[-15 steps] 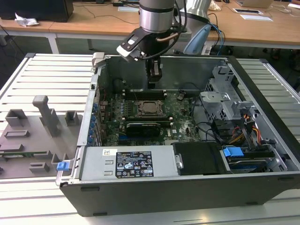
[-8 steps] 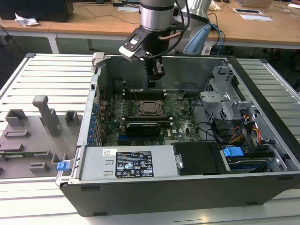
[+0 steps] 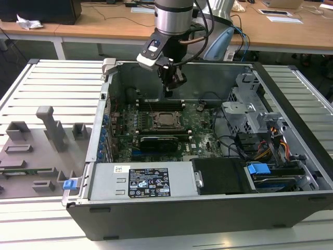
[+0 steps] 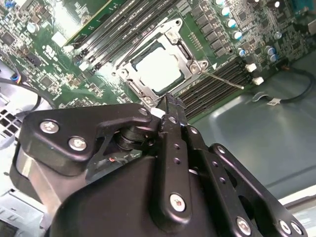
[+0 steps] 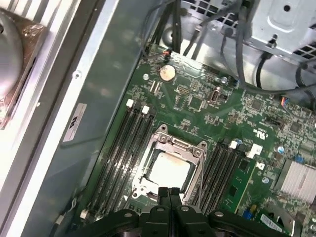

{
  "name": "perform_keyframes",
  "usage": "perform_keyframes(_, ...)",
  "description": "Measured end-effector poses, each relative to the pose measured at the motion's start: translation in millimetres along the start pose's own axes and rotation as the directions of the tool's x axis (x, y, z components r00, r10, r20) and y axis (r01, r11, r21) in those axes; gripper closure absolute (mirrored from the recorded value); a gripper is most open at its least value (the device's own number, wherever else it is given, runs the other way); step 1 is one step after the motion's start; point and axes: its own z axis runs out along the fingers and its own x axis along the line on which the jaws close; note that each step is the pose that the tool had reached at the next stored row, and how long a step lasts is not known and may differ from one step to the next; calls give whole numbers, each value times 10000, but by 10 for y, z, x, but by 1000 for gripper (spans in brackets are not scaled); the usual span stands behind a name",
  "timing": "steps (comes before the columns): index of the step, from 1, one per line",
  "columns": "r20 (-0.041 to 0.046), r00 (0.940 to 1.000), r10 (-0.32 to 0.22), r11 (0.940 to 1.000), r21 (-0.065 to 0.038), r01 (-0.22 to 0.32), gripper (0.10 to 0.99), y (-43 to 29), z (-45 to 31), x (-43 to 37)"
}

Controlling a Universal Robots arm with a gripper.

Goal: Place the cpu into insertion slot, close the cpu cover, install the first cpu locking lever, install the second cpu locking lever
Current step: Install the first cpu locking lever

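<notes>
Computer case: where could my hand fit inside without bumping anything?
The bare metal panel between the memory slots and the case rim looks free. Outside, the slatted table is bare beyond the grey fixtures. Crowded: the cables by the drive cage.

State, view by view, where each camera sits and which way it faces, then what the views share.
Exterior view: off the arm, raised, looking down into the open grey metal computer case; the silver robot arm and black gripper show.
First wrist view: on the wrist, facing down past the gripper onto the green motherboard.
Second wrist view: on the wrist, facing down over the gripper's bulky body.
All three share the silvery square cpu.
</notes>
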Motion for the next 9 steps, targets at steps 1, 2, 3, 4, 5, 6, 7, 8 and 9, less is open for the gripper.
perform_keyframes(1, -4, 9999, -124, 9999, -1, 124, 980, 0, 0, 0)
perform_keyframes(2, -4, 9997, -230, 9997, 0, 230, 980, 0, 0, 0)
perform_keyframes(3, -8, 9991, -429, 9991, -1, 429, 980, -1, 0, 0)
perform_keyframes(4, -10, 9985, -544, 9985, -1, 544, 980, 0, 0, 0)
perform_keyframes(5, -12, 9979, -644, 9979, -1, 644, 980, 0, 0, 0)
perform_keyframes(6, -15, 9970, -780, 9970, -2, 780, 980, 0, 0, 0)
perform_keyframes(7, -16, 9959, -901, 9959, -3, 901, 980, 0, 0, 0)
perform_keyframes(8, -17, 9953, -970, 9953, -3, 970, 980, 0, 0, 0)
perform_keyframes(9, -19, 9946, -1033, 9946, -4, 1033, 980, 1, 0, -1)
